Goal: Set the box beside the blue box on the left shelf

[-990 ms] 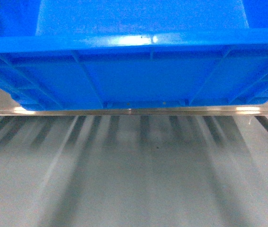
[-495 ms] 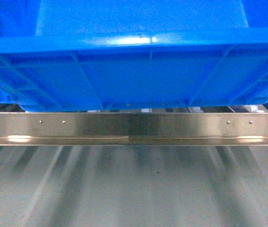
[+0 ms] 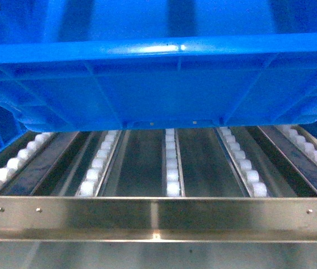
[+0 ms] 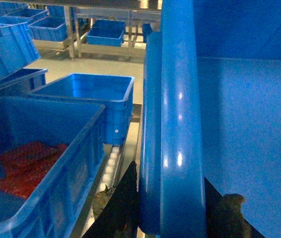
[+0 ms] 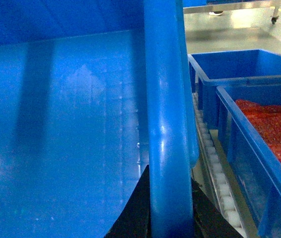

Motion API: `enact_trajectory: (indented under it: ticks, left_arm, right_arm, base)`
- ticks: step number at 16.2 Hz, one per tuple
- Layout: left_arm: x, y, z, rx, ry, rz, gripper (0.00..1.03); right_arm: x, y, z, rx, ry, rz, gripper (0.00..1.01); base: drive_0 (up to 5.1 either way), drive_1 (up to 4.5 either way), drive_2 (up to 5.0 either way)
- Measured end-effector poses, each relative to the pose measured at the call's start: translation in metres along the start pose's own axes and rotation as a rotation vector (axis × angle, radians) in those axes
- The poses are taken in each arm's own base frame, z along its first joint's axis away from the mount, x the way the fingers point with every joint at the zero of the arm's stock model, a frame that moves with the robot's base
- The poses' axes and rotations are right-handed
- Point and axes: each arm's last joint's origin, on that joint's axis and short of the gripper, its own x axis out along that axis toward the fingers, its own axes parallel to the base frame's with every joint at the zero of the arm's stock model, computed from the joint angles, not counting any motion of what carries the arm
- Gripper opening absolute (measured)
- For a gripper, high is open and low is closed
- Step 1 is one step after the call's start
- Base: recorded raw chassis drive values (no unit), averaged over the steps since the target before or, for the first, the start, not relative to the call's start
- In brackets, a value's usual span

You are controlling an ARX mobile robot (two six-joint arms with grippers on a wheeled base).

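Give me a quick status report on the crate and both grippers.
Left gripper and right gripper each clamped on the box rim. Box held above the left shelf rollers, not set down. Neighbouring crates close on both sides.

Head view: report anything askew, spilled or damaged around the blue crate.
Nothing stands out. The large bright blue plastic crate sits level above the pale metal roller shelf, whose white roller rows run straight; no spill or damage shows.

Warehouse, roller racks [image 3: 171, 168], stacked blue crates [image 4: 103, 32]
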Motion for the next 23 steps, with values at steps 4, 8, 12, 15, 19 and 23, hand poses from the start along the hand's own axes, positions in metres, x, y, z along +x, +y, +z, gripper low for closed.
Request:
enact_trajectory:
  ticks: [4,8,12,15,19,23]
  left_arm:
    - [0.0,0.0,0.0003,0.0,-0.003,0.0,0.2]
    - [0.0002,0.0,-0.0002,0.002,0.001,0.0,0.2]
    - [0.0002,0.0,0.0,0.001,-0.001,0.0,0.2]
    - [0.0002,0.0,0.0,0.001,-0.001,0.0,0.2]
    - [0.0002,0.0,0.0,0.001,-0.001,0.0,0.2]
    - [0.0002,0.0,0.0,0.001,-0.001,0.0,0.2]
  right_arm:
    - [-0.0001,0.0,0.0001,0.0,-0.001,0.0,0.07]
    - [0.0008,-0.0001,-0.0011,0.001,0.004,-0.001,0.07]
    - [0.0008,-0.0001,-0.0009,0.001,0.003,0.0,0.07]
    - [0.0008,-0.0001,-0.0009,0.001,0.003,0.0,0.07]
    - [0.0008,-0.0001,-0.0009,0.001,0.003,0.0,0.07]
    - [0.0008,-0.0001,-0.0009,0.001,0.003,0.0,0.07]
  base:
    - [0.0,4.35,-4.3]
    - [0.0,0.67,-0.7]
    - [0.0,0.0,0.0]
    - [0.0,0.0,0.0]
    - [0.0,0.0,0.0]
    - [0.0,0.0,0.0]
